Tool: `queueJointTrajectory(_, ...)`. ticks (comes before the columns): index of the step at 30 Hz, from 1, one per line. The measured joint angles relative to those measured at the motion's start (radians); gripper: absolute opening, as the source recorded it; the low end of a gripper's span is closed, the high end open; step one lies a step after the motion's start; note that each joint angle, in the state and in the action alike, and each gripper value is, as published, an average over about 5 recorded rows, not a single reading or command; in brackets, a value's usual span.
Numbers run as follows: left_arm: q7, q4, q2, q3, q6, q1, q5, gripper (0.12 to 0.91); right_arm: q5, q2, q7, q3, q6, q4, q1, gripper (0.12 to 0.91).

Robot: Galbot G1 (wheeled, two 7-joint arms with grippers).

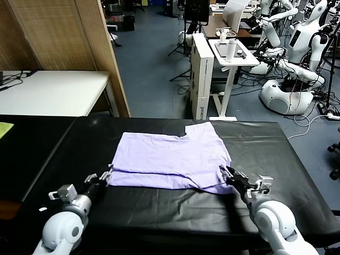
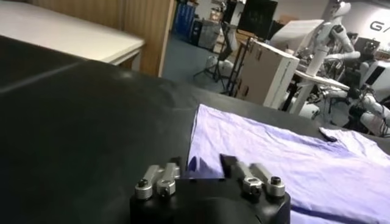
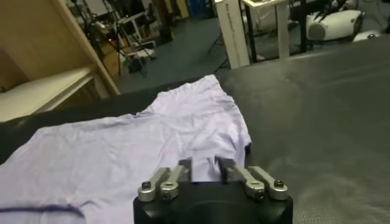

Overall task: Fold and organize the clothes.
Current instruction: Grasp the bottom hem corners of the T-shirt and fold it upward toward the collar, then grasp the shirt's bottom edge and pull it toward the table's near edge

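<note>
The pale lavender T-shirt (image 1: 170, 159) lies partly folded on the black table (image 1: 265, 149), with a sleeve sticking out at the far right. My left gripper (image 1: 104, 177) is at its near left corner. In the left wrist view its fingers (image 2: 177, 167) stand apart, with the shirt corner (image 2: 198, 163) between them. My right gripper (image 1: 229, 172) is at the near right corner. In the right wrist view its fingers (image 3: 186, 165) stand apart, with the shirt (image 3: 203, 161) between them. No printed pattern shows, only a thin dark line along a fold (image 3: 42, 209).
A yellow-green cloth (image 1: 5, 128) lies at the table's far left edge. A white table (image 1: 53, 93) and a wooden partition (image 1: 69, 37) stand behind at the left. A white cart (image 1: 231, 53) and other robots (image 1: 297, 64) stand beyond the far edge.
</note>
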State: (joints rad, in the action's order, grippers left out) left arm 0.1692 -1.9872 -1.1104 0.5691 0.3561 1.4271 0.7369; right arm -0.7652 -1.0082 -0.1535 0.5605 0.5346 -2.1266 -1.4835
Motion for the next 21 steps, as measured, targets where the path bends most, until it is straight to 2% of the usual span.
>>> queueJointTrajectory(6,-0.016,-0.024,-0.015,0.000,-0.003,0.060,-0.040,0.906,0.035,0.011,0.016,0.007,0.000,-0.014,-0.058,0.903)
queueJointTrajectory(8,-0.021,-0.024,-0.017,0.001,-0.006,0.077,-0.043,0.907,0.048,0.011,0.018,0.001,-0.001,-0.017,-0.065,0.865)
queueJointTrajectory(15,-0.024,-0.019,-0.019,0.005,-0.010,0.101,-0.045,0.905,0.076,0.011,0.025,-0.018,-0.003,-0.026,-0.086,0.584)
queueJointTrajectory(19,-0.023,-0.017,-0.020,0.005,-0.011,0.106,-0.045,0.856,0.079,0.011,0.026,-0.021,-0.004,-0.027,-0.094,0.451)
queueJointTrajectory(21,-0.023,-0.014,-0.019,0.005,-0.011,0.106,-0.045,0.814,0.081,0.011,0.027,-0.024,-0.004,-0.027,-0.095,0.342)
